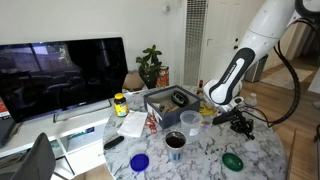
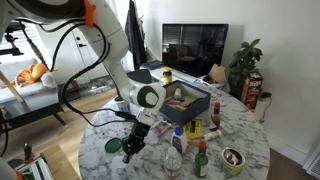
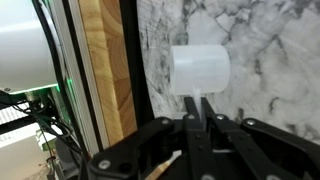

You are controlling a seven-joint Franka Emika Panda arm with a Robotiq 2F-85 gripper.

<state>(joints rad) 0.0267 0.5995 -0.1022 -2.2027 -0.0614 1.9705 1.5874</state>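
In the wrist view my gripper [image 3: 197, 112] is shut, its two black fingers [image 3: 187, 135] pressed together on the thin stem of a small white cup-shaped piece [image 3: 200, 68]. The piece hangs just beyond the fingertips over the marble tabletop [image 3: 275, 40]. In both exterior views the gripper [image 1: 240, 121] [image 2: 135, 141] points down close over the table near its rim; in an exterior view a green lid [image 2: 113, 146] lies right beside it. The white piece is too small to make out in the exterior views.
An open dark box [image 1: 170, 100] [image 2: 187, 100] of items sits mid-table. Around it stand a yellow-capped bottle [image 1: 120, 103], a dark-filled cup [image 1: 175, 142], a blue lid [image 1: 139, 161], a green lid [image 1: 232, 160] and sauce bottles [image 2: 202, 160]. The table edge [image 3: 115, 70] runs beside the gripper.
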